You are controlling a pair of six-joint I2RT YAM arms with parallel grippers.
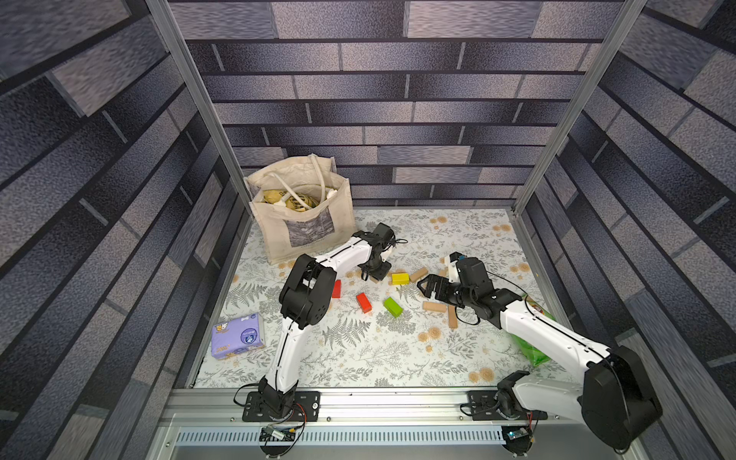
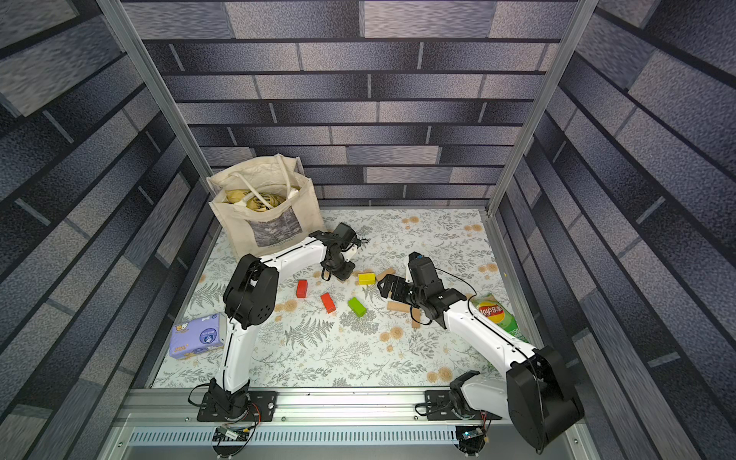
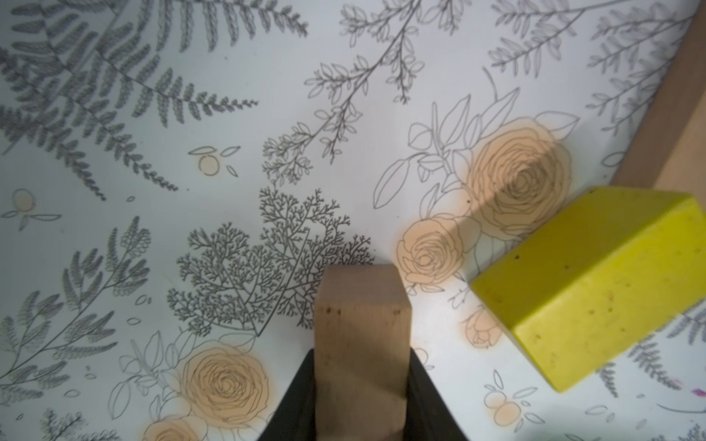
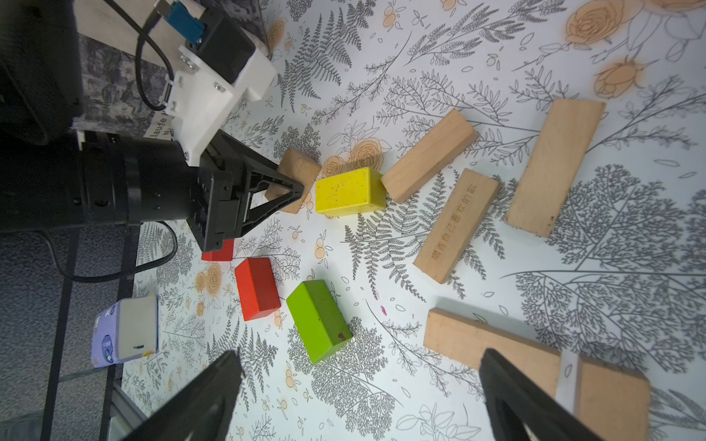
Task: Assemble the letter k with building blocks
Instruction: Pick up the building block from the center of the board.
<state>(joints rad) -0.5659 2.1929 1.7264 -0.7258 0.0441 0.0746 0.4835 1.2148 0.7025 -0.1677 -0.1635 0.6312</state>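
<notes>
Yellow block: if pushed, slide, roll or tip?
The yellow block lies flat on a long face, with square edges, so it will probably slide, not roll or tip. Its painted faces look smooth, so a grip may slip. A loose tan block sits at its end; a push that way would likely move both.

A robotics lab test cell. Its silver aluminium frame posts (image 1: 198, 99) hold printed grey brick-pattern wall panels (image 1: 398, 79) around a floral-papered bench (image 1: 378, 358).

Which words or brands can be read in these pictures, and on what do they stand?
"Lay's": green chip bag.
"laude", cut off: tote bag.
Chinese characters, seemingly "唱首自己喜欢的歌": engraved tan block.
Purple tissue pack: print too small to read.
</notes>
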